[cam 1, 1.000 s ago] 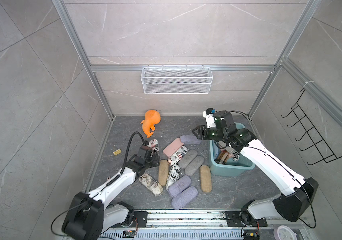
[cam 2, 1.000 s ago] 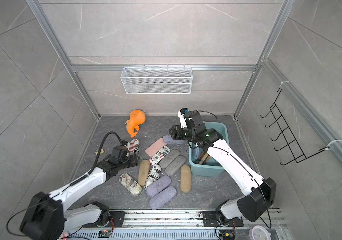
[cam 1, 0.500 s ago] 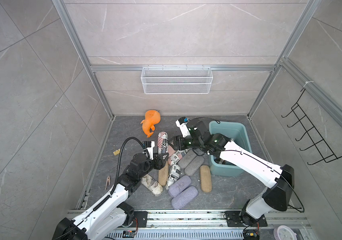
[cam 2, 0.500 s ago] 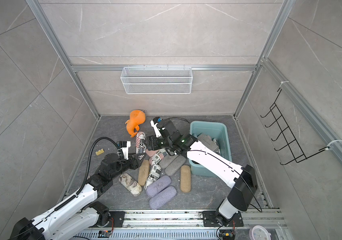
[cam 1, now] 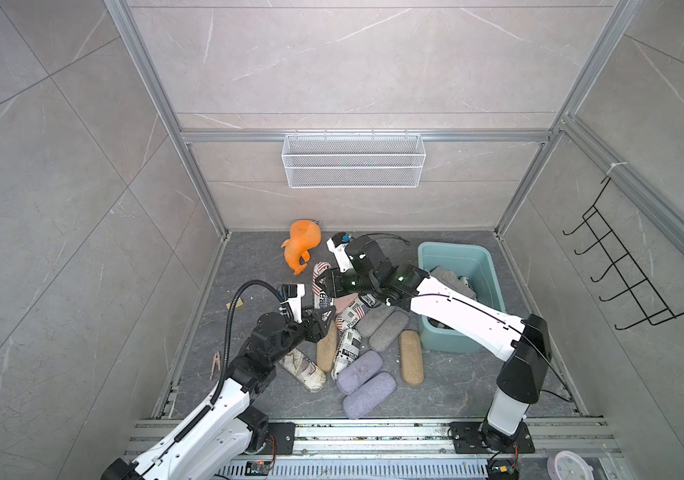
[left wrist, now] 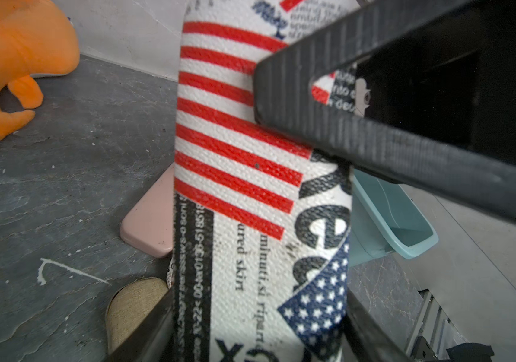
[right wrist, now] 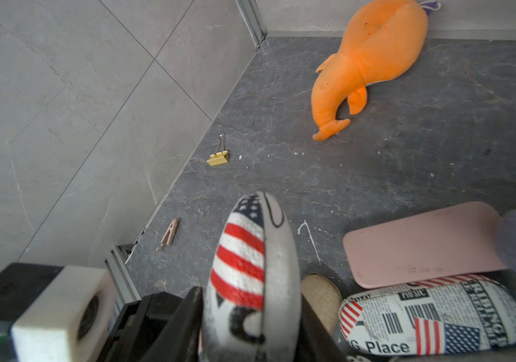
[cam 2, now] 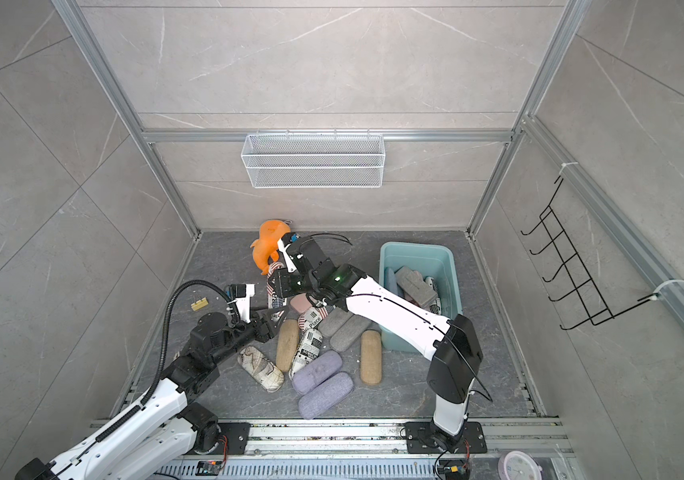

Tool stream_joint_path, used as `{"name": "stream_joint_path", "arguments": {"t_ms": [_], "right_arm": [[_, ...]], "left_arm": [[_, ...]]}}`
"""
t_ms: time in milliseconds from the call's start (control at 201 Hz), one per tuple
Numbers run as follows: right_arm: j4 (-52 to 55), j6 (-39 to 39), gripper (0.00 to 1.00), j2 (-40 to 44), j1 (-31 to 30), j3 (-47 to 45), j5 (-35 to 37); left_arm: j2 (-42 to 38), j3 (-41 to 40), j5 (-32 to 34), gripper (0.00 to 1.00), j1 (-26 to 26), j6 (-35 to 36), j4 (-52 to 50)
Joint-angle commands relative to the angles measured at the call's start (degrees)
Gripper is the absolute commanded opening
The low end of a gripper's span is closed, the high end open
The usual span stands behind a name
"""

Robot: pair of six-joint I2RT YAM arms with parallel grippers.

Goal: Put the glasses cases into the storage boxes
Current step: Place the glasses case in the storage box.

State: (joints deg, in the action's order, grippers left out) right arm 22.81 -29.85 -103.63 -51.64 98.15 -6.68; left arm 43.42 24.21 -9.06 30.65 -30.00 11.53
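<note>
Flag-print case (left wrist: 250,188) held up between two arms.
The left gripper (cam 1: 325,311) jaws clench its lower end above loose cases (cam 1: 367,388) on the counter (cam 1: 456,386). The right gripper (cam 1: 323,283) meets its top, grip unclear. Beyond, the teal tub (cam 1: 452,247) holds more.

Your flag-print case (left wrist: 234,150) looks coarse, pebbled cloth; the pink case (left wrist: 148,219) smooth and matt; the tub (left wrist: 388,213) sleek plastic.

white arm links (cam 1: 456,311) meet black joints (cam 1: 523,365), with a ribbed black cable (cam 1: 230,316)
</note>
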Motion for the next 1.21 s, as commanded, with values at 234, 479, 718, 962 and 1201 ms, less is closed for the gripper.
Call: {"name": "stream_joint_path", "arguments": {"t_ms": [234,479,718,962,1201], "right_arm": [[2.0,2.1,0.33,-0.3,-0.3,5.6,3.1],[9.4,8.1,0.33,2.8,2.0,8.6,9.3],[15.5,10.5,0.33,13.8,11.9,0.8,15.6],[22.0,14.1,0.33,24.2,25.1,-9.1,27.2],[23.9,17.3,0.33,21.4,29.9,-13.8,28.5]], "left_arm": [[-9.2,-1.1,9.8,0.98,0.2,-4.4,-5.7],[-18.2,-1.6,30.9,0.97,0.1,-18.9,-28.6],[-18.7,-1.7,35.8,0.96,0.0,-27.2,-38.7],[-12.6,0.4,35.8,0.96,-0.1,-23.0,-34.2],[-2.0,5.9,32.9,0.98,-0.1,-19.5,-33.5]]}}
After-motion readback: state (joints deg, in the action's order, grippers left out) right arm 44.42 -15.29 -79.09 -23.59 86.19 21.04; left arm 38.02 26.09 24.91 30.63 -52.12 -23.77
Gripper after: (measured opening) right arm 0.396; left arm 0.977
